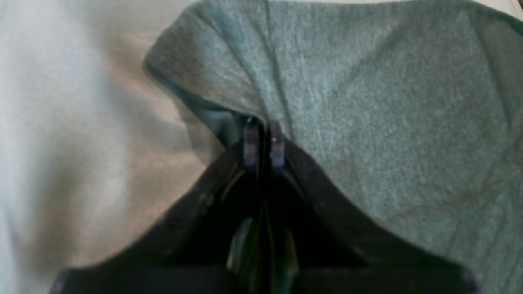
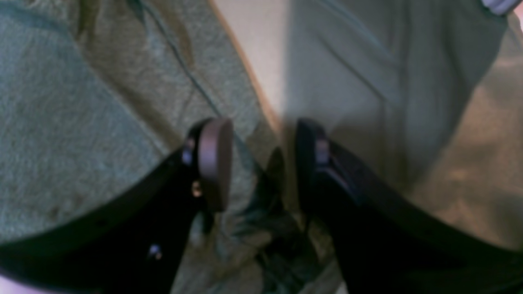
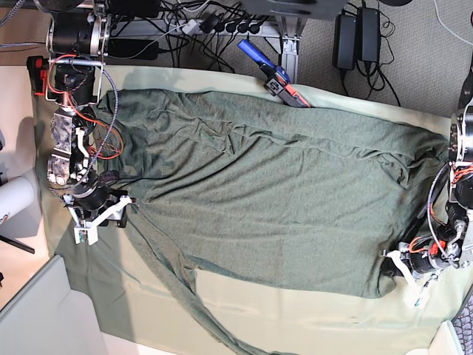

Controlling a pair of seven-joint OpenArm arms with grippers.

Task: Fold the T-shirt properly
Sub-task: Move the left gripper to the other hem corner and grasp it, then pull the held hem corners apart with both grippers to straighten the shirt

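Note:
The T-shirt (image 3: 273, 200), dark heathered olive green, lies spread and wrinkled across the table, one long sleeve (image 3: 194, 314) trailing toward the front edge. In the base view my left gripper (image 3: 392, 271) is at the shirt's right front corner. The left wrist view shows that gripper (image 1: 263, 141) shut, its fingers pinching a raised fold at the edge of the T-shirt (image 1: 367, 102). My right gripper (image 3: 118, 211) is at the shirt's left edge. It (image 2: 261, 163) stands open, straddling the border of the T-shirt (image 2: 81, 122), one finger over shirt and the other over cloth.
A paler mint-green table cloth (image 3: 310, 322) covers the table under the shirt. A blue and red tool (image 3: 270, 72) lies at the back edge. Cables and power bricks (image 3: 355, 33) lie on the floor behind. A white object (image 3: 15, 200) stands at the far left.

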